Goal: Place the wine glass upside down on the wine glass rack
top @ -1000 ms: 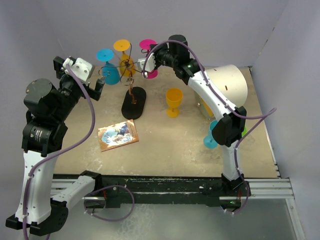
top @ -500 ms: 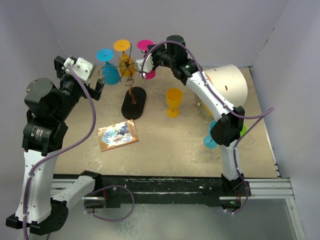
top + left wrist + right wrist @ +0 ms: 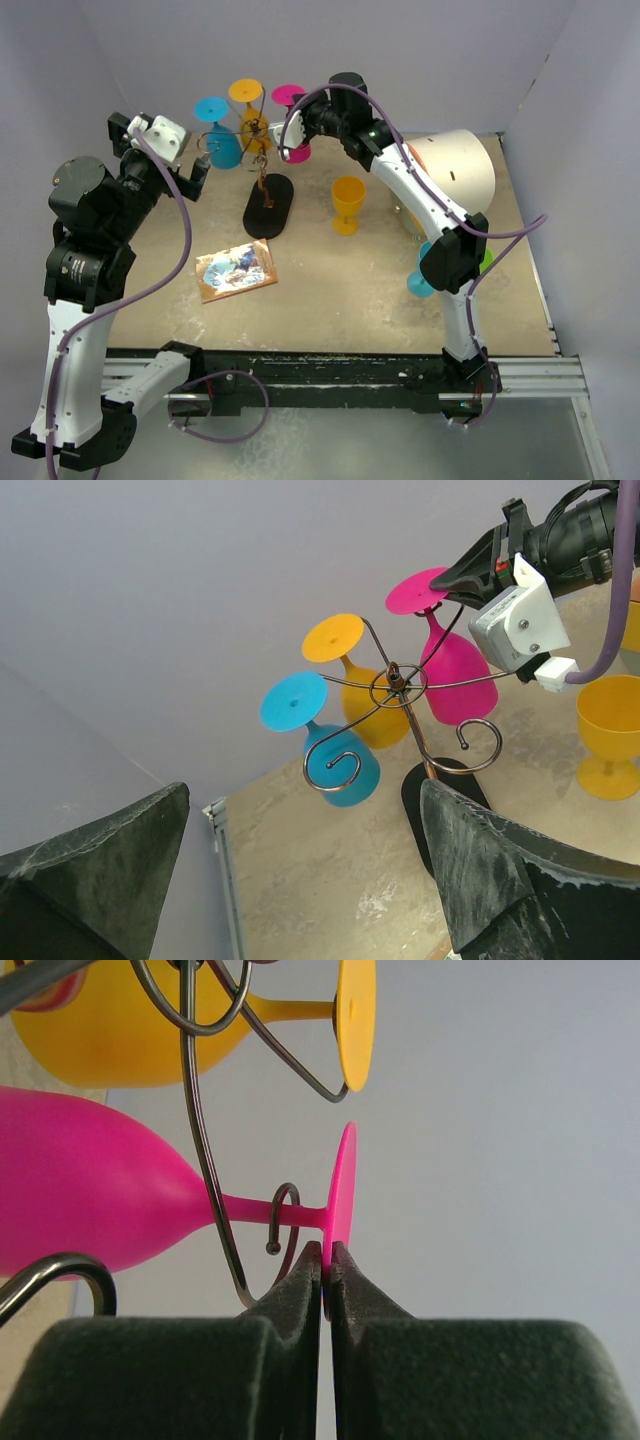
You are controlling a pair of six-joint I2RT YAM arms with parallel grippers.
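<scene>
Shifted leftward, outstretched right fingers (image 3: 293, 1305) pinch wine glass (image 3: 90, 1192) foot — left fingers (image 3: 490, 880) agape.

Right wrist cam: pink glass (image 3: 90, 1185) bowl cut off at the left edge, hanging yellow glass (image 3: 110, 1040) clipped top and left. Bottom rim of the pink foot disappears between the right gripper (image 3: 325, 1255) tips.
Left wrist cam: left gripper (image 3: 305, 790) fingers (image 3: 490, 880) blurred and cropped at the bottom. One of them covers part of the rack (image 3: 395, 685) base. Standing yellow glass (image 3: 610, 730) cut by the right edge.
Top cam: teal glass (image 3: 418, 282) mostly behind the right arm (image 3: 420, 195). Green thing (image 3: 487, 262) beside it is unidentifiable. Card (image 3: 236, 270) print too small to read.
</scene>
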